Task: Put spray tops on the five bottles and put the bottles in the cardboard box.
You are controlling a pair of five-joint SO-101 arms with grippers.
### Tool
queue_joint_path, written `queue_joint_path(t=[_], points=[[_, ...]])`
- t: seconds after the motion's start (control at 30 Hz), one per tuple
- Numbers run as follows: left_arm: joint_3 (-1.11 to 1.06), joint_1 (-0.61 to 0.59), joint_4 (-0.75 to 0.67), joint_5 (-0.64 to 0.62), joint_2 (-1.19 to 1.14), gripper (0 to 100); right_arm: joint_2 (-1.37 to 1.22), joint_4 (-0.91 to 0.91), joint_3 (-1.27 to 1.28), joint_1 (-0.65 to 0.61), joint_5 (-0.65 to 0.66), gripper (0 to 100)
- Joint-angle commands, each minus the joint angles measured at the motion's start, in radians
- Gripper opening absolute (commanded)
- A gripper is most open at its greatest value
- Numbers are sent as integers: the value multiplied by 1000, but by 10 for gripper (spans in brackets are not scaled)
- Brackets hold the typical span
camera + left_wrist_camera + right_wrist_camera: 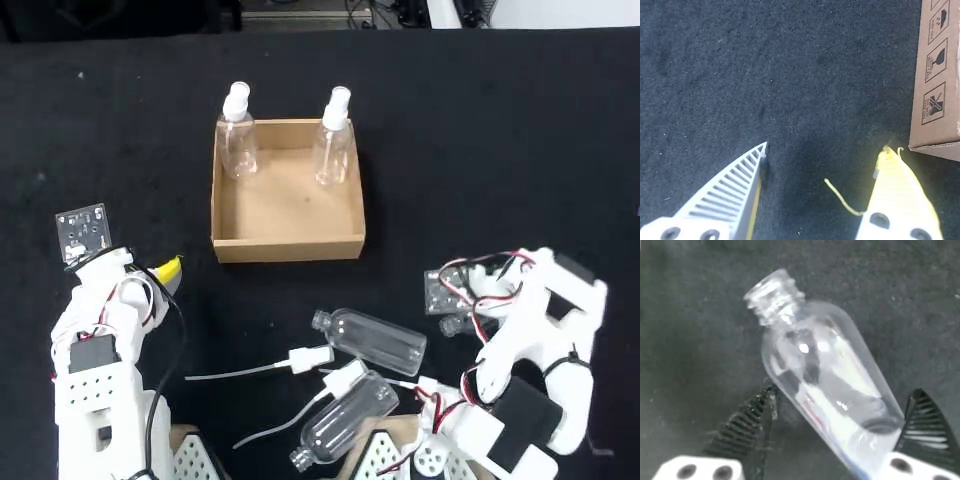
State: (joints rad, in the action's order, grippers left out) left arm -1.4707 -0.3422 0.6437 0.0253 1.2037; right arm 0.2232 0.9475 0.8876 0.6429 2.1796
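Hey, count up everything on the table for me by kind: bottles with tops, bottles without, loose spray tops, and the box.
Bottles with spray tops: 2
Bottles without tops: 3, one lying within the right gripper
Loose spray tops: 3
Cardboard box: 1
Total: 9

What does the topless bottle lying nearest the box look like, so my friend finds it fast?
Find the cardboard box in the middle of the black table. In front of it lie two clear bottles without tops; take the bottle nearer the box. Its open neck points sideways, while the other bottle points its neck away from the box.
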Motion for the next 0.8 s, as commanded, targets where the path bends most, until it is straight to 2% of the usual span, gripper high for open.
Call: queue_joint_path(t=[0.0, 0.07, 0.13, 0.17, 0.23, 0.4, 0.47, 0.67, 0.77], points=[[12, 8, -23, -3, -5, 310, 62, -46, 16, -3, -5, 253], [12, 8, -23, -3, -5, 310, 65, -41, 19, -8, -84, 136], [12, 8, -23, -3, -5, 310, 67, -41, 16, -12, -236, 28], [12, 8, -23, -3, -5, 310, 67, -46, 13, -18, -336, 5], [12, 8, -23, -3, -5, 310, 67, -52, -8, -11, -555, 42], [12, 10, -23, -3, -5, 310, 58, -51, -87, 107, -1211, 23], [12, 10, -23, -3, -5, 310, 58, -48, -93, 152, -1373, 47], [12, 10, -23, -3, -5, 310, 59, -46, -58, 155, -1366, 306], [12, 10, -23, -3, -5, 310, 67, -44, -79, 153, -1356, 302]])
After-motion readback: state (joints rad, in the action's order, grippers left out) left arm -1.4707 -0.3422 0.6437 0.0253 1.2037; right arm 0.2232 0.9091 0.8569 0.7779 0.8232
